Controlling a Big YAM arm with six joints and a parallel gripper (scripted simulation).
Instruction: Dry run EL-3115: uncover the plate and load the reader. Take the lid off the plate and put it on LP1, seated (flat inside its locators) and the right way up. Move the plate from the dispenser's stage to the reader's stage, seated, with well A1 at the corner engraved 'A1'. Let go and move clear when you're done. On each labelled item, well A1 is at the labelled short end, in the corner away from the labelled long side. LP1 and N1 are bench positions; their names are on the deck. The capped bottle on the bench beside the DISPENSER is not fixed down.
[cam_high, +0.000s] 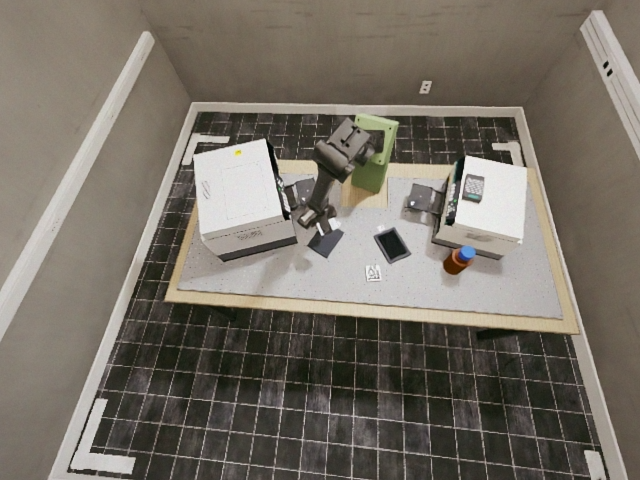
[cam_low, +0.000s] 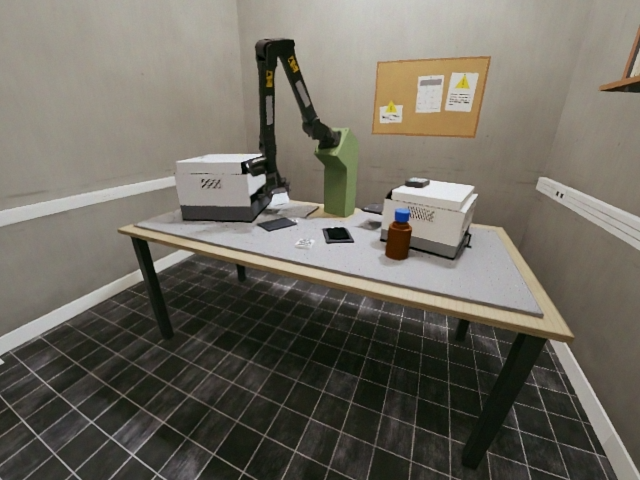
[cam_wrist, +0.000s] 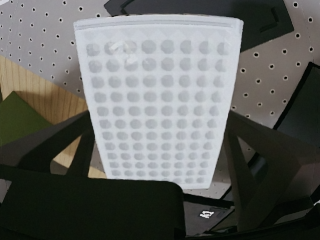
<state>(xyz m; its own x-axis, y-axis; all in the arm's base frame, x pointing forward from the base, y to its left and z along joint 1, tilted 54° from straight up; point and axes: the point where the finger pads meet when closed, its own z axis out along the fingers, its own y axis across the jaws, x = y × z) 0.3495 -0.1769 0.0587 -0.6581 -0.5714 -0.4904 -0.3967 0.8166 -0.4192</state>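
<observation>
while the well plate (cam_wrist: 160, 100) hangs in the air just in front of the reader (cam_high: 235, 191), the wide grey tabletop (cam_high: 465, 294) carries everything else: the dispenser (cam_high: 496, 201) far across from the reader, the green arm pedestal (cam_high: 372, 155) behind and beside the reader, the capped brown bottle (cam_high: 457, 260) well apart from it, and two dark flat pads, one (cam_high: 325, 242) just off the reader's front corner and one (cam_high: 392, 244) further out. the end effector (cam_wrist: 163, 154) grips the white plate across its width, with the jaws standing wide on the long sides.

i judge the plate to be light, stiff and rather slick moulded plastic. the side walls are the place to hold it, squarely and level, since a skewed grip could let it twist or slip.

the reader's stage (cam_high: 290, 195) is partly hidden behind the arm. no label or a1 mark can be read on the plate, so its orientation cannot be told. whether the further pad holds the lid is too small to make out.
</observation>
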